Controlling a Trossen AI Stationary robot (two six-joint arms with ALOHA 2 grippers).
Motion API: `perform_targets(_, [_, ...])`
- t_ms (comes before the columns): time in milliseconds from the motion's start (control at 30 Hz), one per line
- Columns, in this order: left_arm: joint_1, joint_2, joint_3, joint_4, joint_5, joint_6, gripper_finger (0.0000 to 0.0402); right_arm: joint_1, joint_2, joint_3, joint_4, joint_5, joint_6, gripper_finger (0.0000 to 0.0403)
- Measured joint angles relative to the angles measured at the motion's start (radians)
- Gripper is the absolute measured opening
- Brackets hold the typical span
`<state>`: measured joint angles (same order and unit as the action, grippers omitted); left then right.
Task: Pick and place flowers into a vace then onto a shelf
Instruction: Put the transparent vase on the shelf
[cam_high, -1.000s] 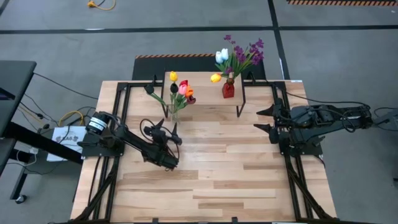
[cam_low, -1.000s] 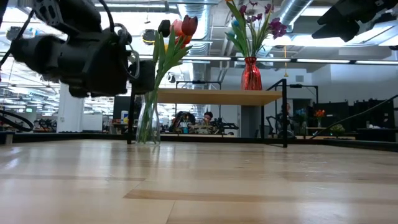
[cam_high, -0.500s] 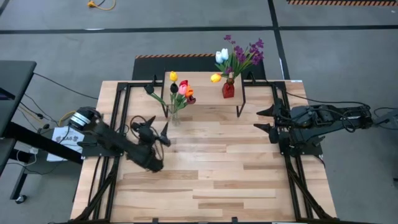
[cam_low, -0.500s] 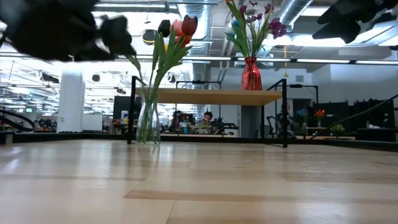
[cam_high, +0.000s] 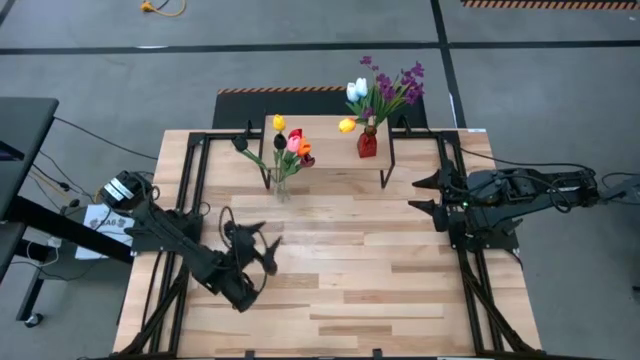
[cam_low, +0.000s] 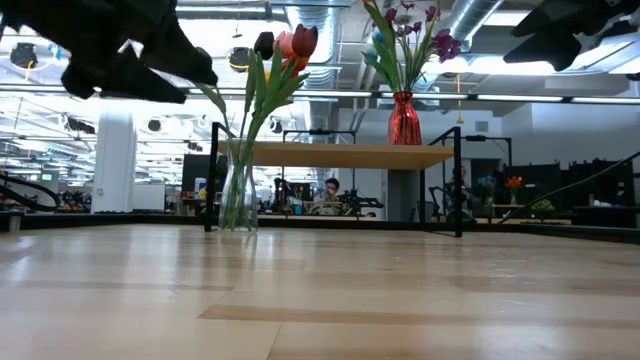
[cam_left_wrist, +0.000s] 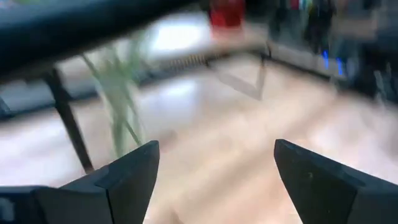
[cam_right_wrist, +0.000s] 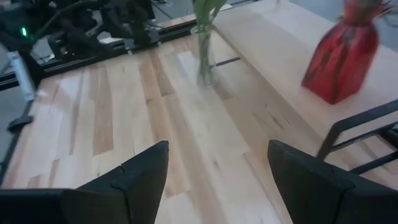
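A red vase and a clear glass vase hold red, yellow, white and purple flowers.

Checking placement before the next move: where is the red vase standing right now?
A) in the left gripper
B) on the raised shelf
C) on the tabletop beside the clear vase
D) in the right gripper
B: the red vase stands on the shelf, holding flowers, and neither gripper touches it.

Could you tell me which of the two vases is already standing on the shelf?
The red vase stands on the shelf; the clear glass vase stands on the tabletop by the shelf's left legs.
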<state>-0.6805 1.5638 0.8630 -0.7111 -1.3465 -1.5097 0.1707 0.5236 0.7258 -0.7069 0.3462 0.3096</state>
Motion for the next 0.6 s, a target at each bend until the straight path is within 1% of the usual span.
perform_targets(67, [0.000, -0.022, 0.008, 0.166, 0.154, 0.211, 0.0301, 0.000, 0.000, 0.000, 0.000, -0.029, 0.001, 0.0268])
perform_targets(167, [-0.005, -0.062, 0.009, 0.468, 0.428, 0.563, 0.0288, 0.000, 0.001, 0.000, -0.005, -0.082, 0.004, 0.0268])
perform_targets(200, [-0.012, -0.084, 0.009, 0.546, 0.503, 0.638, 0.0283, 0.001, 0.003, 0.000, -0.006, -0.091, 0.004, 0.0268])
perform_targets(233, [-0.018, -0.108, 0.009, 0.598, 0.548, 0.698, 0.0279, 0.002, 0.009, 0.000, -0.010, -0.101, 0.004, 0.0268])
perform_targets(267, [-0.024, -0.137, 0.011, 0.627, 0.566, 0.747, 0.0276, 0.005, 0.013, 0.000, -0.018, -0.106, 0.000, 0.0268])
perform_targets(300, [-0.031, -0.163, 0.011, 0.636, 0.559, 0.786, 0.0273, 0.011, 0.015, 0.000, -0.025, -0.108, -0.002, 0.0268])
perform_targets(367, [-0.042, -0.209, -0.005, 0.638, 0.473, 0.862, 0.0269, 0.028, 0.021, 0.000, -0.036, -0.109, -0.003, 0.0268])
perform_targets(433, [-0.038, -0.256, -0.055, 0.632, 0.375, 0.912, 0.0268, 0.049, 0.029, 0.000, -0.046, -0.109, -0.003, 0.0268])
perform_targets(467, [-0.026, -0.283, -0.091, 0.633, 0.355, 0.920, 0.0268, 0.060, 0.033, -0.001, -0.045, -0.108, -0.003, 0.0268])
perform_targets(533, [0.019, -0.339, -0.191, 0.688, 0.372, 0.931, 0.0268, 0.084, 0.034, -0.015, -0.033, -0.108, 0.002, 0.0268])
perform_targets(567, [0.050, -0.371, -0.255, 0.743, 0.401, 0.954, 0.0268, 0.093, 0.034, -0.024, -0.032, -0.105, 0.003, 0.0268])
perform_targets(600, [0.084, -0.407, -0.330, 0.832, 0.437, 0.990, 0.0268, 0.101, 0.034, -0.034, -0.025, -0.098, 0.004, 0.0268])
